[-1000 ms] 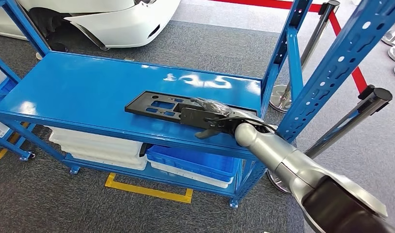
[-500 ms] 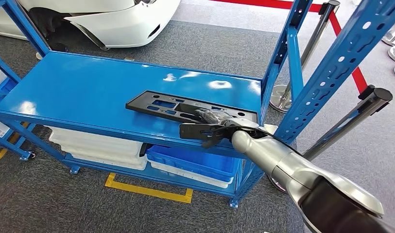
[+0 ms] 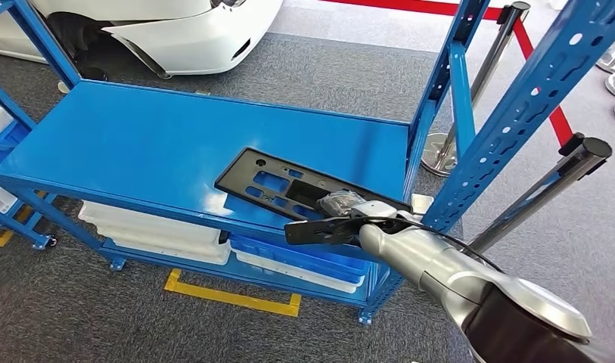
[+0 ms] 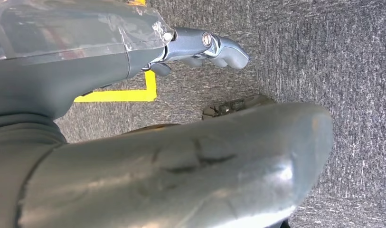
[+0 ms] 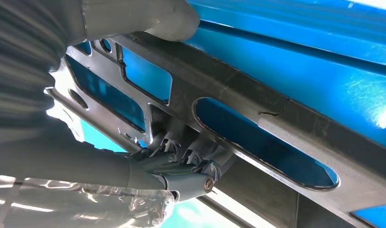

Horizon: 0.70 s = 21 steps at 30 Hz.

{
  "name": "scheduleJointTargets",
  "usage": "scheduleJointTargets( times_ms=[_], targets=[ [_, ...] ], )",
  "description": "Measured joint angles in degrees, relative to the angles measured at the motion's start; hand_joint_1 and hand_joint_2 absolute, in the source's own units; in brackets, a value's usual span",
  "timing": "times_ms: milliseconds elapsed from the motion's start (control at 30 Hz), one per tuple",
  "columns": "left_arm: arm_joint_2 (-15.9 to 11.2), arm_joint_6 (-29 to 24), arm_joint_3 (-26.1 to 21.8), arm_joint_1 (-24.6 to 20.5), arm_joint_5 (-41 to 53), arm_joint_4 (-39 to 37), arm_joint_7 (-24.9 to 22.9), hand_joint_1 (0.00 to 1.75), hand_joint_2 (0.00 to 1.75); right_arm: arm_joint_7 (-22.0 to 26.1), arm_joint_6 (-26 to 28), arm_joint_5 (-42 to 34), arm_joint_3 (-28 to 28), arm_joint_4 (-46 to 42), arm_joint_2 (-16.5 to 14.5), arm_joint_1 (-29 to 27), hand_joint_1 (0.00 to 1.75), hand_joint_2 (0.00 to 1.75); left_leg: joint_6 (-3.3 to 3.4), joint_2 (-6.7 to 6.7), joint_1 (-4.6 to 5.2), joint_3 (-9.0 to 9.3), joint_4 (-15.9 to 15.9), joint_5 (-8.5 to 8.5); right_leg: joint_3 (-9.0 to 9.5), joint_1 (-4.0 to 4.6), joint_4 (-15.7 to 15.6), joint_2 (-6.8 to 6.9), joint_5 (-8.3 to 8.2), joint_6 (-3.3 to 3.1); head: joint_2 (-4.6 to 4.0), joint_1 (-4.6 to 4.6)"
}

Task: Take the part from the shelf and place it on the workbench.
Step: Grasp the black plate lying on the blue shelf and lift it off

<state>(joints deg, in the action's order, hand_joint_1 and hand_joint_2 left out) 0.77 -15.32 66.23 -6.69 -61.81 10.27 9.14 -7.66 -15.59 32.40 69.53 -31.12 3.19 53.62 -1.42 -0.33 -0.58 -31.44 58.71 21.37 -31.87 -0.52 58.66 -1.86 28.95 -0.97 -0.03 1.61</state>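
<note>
At the shelf's front right corner, the black slotted part (image 3: 289,185) lies tilted, its near end gripped by the right hand (image 3: 342,214), fingers (image 5: 181,156) hooked through a slot, thumb on the rim. Left hand (image 4: 207,45) hangs over grey carpet, fingers curled, holding nothing.

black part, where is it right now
In the head view the black part lies on the blue shelf, near its front right corner by the blue upright, with the right hand gripping its near end.
</note>
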Motion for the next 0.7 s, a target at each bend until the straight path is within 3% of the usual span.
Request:
scheduleJointTargets(
  times_ms=[700],
  targets=[
    [0.00, 0.37, 0.00, 0.01, 0.43, 0.00, 0.18, 0.00, 0.00, 1.99, 9.67, 1.84, 0.41, 0.33, 0.07, -0.19, 1.75, 1.75, 0.02, -0.03, 0.00, -0.04, 0.00, -0.08, -0.01, -0.02, 0.01, 0.02, -0.06, 0.04, 0.00, -0.03]
  ],
)
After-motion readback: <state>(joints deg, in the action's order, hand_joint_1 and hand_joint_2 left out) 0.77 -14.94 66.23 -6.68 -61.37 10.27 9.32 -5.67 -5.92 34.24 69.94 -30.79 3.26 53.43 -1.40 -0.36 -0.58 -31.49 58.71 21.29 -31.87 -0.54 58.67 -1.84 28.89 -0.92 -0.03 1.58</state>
